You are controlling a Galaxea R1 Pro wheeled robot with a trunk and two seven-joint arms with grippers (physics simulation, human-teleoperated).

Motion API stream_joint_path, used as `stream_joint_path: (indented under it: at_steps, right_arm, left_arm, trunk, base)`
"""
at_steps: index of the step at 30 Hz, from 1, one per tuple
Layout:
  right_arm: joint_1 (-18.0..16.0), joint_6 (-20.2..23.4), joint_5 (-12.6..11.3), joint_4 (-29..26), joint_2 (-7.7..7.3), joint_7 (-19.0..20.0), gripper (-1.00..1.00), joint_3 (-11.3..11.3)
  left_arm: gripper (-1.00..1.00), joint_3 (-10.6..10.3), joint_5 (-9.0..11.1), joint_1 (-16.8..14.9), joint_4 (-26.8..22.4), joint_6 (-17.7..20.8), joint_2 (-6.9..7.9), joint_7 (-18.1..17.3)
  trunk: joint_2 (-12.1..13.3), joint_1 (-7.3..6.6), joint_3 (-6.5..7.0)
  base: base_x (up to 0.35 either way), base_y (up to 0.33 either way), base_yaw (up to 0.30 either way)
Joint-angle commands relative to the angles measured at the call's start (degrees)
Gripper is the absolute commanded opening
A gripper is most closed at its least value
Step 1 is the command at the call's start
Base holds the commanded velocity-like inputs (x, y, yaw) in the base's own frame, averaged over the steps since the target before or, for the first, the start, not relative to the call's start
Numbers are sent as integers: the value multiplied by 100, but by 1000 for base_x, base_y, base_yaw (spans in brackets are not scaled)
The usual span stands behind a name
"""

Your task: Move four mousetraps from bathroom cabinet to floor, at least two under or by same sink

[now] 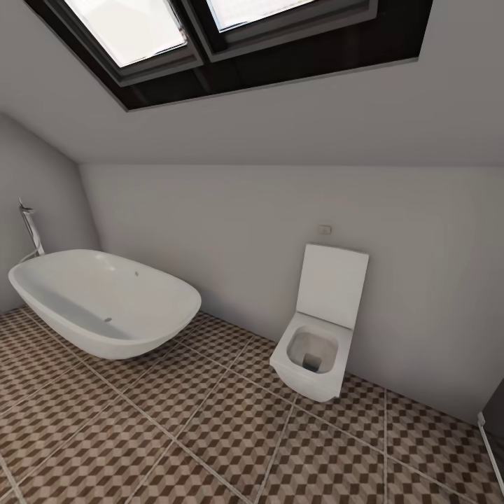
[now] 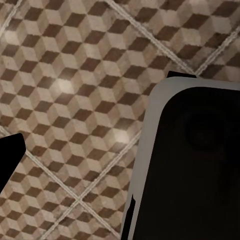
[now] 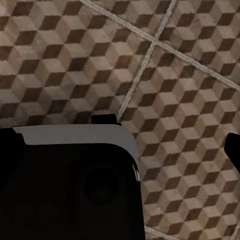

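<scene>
You're facing the far bathroom wall (image 1: 231, 231), pale grey, under the sloped ceiling (image 1: 280, 126). Left to right in the head view: a chrome floor-standing tap (image 1: 29, 227) in the left corner, just behind the white oval tub (image 1: 105, 301); the tub sits on the cube-pattern floor tiles (image 1: 175, 434). Right of it, apart from the tub, a square white toilet (image 1: 311, 353) hangs on the wall, lid (image 1: 333, 285) upright against the wall, bowl open. A small white wall plate (image 1: 324, 229) sits just above the lid. At the far right edge there's a dark vertical surface (image 1: 495, 413); can't tell what it is. Overhead, two dark-framed skylights (image 1: 133, 28), side by side, bright.

None of the head, left wrist or right wrist views has a mousetrap, the cabinet or the sink in it, so I can't place them.

Left wrist view: tiled floor (image 2: 75, 100) below, a large dark body with a pale rounded edge (image 2: 195, 165) in front, a black sliver at the frame edge (image 2: 9, 155). Can't tell how the left pincer stands.

Right wrist view: same tiles (image 3: 165, 75), same kind of dark body with pale edge (image 3: 70, 185), a black bit at the edge (image 3: 234, 150). Can't tell the right pincer's state either.
</scene>
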Motion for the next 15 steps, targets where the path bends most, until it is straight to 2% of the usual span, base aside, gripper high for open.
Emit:
stream_joint_path:
  at_steps: [1, 15]
  right_arm:
    - [-1, -16, -3, 2, 2, -18, 100, 1]
    - [-1, -16, -3, 2, 2, -17, 100, 1]
  left_arm:
    - [100, 24, 7, -4, 12, -32, 1, -3]
    - [100, 22, 11, -4, 12, -32, 1, -3]
  trunk:
    - [-3, 0, -4]
    - [-3, 0, -4]
  base:
    - [0, 0, 0]
    - [0, 0, 0]
